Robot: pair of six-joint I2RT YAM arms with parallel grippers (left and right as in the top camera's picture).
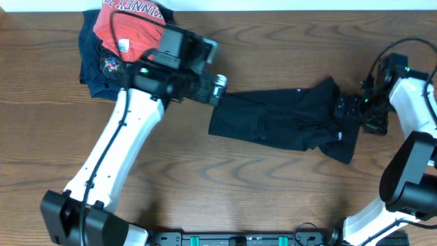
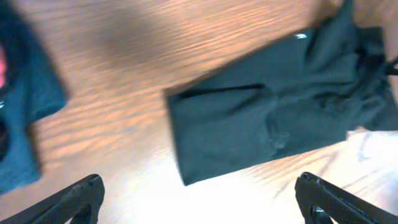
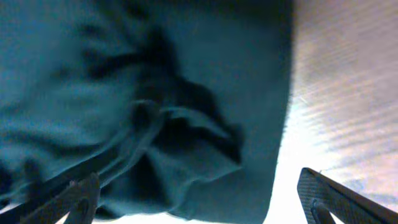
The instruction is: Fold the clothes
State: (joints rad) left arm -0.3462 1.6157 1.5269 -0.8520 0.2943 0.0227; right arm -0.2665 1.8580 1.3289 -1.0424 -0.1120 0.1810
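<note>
Jaws spread wide on left gripper (image 2: 199,186) and right gripper (image 3: 199,180), the latter seemingly over black garment (image 1: 287,119)

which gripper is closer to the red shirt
Left. The left gripper is a short way from the red shirt, by one end of the black garment. The right gripper is far off at the garment's opposite end.

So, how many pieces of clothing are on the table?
3. The black garment lies at centre-right; the red shirt sits on the navy shirt at the far left. Others may lie hidden under them.
</note>
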